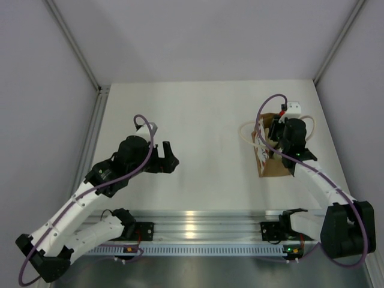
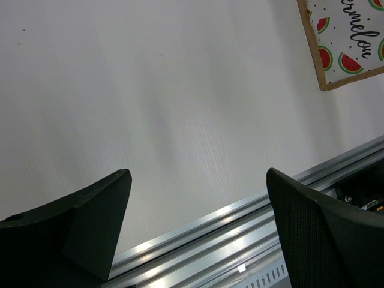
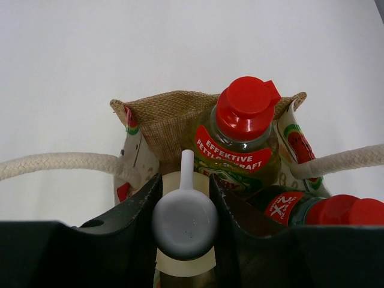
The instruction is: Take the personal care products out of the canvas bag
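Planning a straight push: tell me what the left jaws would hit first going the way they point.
Probably the bare table; the left gripper points down at it, jaws open, and the canvas bag lies off to the side.

robot lab, grey panel walls (image 1: 36, 60), alu rail (image 1: 198, 219)

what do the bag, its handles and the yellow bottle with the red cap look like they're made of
Bag: coarse brown open weave with a matte look, likely jute or burlap.
Handles: thick off-white braided rope, probably cotton.
Yellow bottle: see-through yellowish body with bright highlights, so probably glossy plastic. Its red cap looks like smooth moulded plastic.
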You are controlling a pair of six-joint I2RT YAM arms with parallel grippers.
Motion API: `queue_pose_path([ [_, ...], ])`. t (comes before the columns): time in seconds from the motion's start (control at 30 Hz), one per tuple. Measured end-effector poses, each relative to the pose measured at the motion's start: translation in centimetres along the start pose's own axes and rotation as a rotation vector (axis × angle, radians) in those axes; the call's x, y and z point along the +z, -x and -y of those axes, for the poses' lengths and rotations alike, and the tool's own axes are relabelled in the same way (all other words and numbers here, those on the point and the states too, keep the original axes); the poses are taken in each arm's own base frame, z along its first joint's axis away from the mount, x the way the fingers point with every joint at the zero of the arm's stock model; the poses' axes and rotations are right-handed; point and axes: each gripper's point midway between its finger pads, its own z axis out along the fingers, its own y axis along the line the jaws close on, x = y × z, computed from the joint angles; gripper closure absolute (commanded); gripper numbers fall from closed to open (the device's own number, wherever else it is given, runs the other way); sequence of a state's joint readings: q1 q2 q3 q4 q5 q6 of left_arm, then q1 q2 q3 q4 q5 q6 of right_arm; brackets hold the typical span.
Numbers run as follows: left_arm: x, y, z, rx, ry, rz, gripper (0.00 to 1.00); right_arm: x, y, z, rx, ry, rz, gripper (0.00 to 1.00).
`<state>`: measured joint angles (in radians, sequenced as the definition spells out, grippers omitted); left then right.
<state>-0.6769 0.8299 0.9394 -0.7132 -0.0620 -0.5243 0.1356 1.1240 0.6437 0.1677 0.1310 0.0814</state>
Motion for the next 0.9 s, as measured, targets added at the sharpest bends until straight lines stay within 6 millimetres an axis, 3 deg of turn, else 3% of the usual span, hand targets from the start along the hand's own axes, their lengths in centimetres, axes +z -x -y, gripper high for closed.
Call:
queue_pose_path([
  [0.9,-0.9,0.1,-1.8,0.022,0.083,0.023,0.02,0.0,1.3,-0.1,-0.007,0.003,0.038,1.00],
])
